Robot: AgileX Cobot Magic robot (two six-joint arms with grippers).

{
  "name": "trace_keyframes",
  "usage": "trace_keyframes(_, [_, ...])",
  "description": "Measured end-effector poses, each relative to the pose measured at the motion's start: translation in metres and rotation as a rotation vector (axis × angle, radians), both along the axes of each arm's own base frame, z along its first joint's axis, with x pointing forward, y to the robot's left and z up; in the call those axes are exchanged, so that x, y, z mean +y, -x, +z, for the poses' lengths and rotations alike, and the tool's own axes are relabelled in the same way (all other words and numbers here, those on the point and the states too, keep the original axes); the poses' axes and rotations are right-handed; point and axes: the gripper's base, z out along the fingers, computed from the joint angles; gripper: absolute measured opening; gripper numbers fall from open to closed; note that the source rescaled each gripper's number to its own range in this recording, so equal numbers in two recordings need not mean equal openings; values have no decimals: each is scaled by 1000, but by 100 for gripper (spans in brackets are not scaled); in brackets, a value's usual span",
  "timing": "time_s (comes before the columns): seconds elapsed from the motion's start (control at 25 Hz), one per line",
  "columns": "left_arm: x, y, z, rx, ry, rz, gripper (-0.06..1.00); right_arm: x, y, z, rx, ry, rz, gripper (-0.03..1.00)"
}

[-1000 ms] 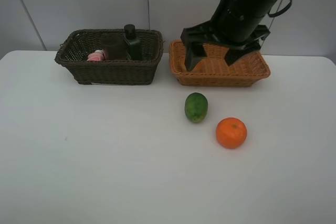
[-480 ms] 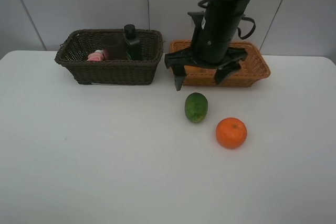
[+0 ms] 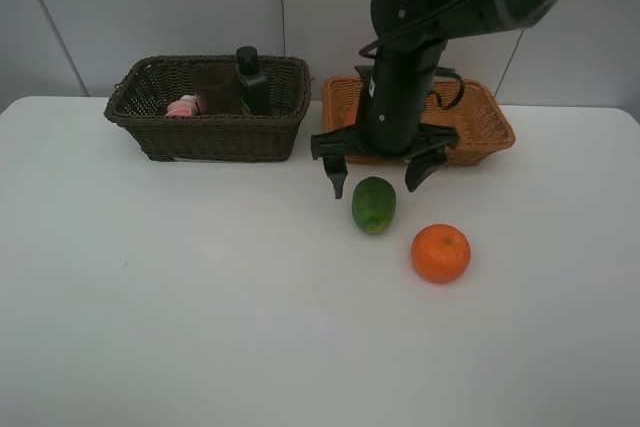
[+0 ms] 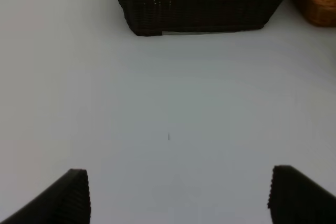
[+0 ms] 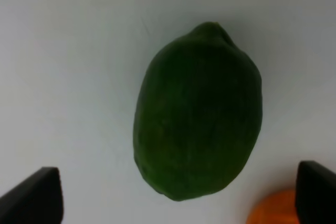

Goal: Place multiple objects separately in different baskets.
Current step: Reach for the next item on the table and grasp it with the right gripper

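Observation:
A green oval fruit (image 3: 374, 205) lies on the white table, with an orange (image 3: 440, 253) to its front right. My right gripper (image 3: 375, 179) hangs open just behind and above the green fruit, a finger on each side. The right wrist view looks straight down on the green fruit (image 5: 198, 111) and a sliver of the orange (image 5: 273, 208). The dark brown basket (image 3: 150, 127) at the back left holds a pink bottle (image 3: 185, 105), a purplish cup (image 3: 218, 87) and a black bottle (image 3: 251, 77). The orange-tan basket (image 3: 480, 142) stands behind the arm. My left gripper (image 4: 178, 195) is open over bare table.
The white table (image 3: 200, 297) stretches wide in front of the baskets. A grey wall stands behind the baskets. The right arm (image 3: 440, 7) reaches down over the orange-tan basket and hides part of its inside.
The right arm has swung down and forward from above the orange-tan basket to just over the green fruit, its jaws staying wide. The fruits and baskets have not moved.

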Motion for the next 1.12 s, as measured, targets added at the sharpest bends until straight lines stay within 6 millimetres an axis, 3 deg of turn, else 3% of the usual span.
trace_keyframes(0.32, [0, 0, 0, 0, 0, 0, 89, 2, -9, -25, -11, 9, 10, 94])
trace_keyframes(0.68, [0, 0, 0, 0, 0, 0, 89, -11, -19, -33, -14, 37, -8, 94])
trace_keyframes(1.12, [0, 0, 0, 0, 0, 0, 89, -7, -19, -54, 28, 9, -34, 94])
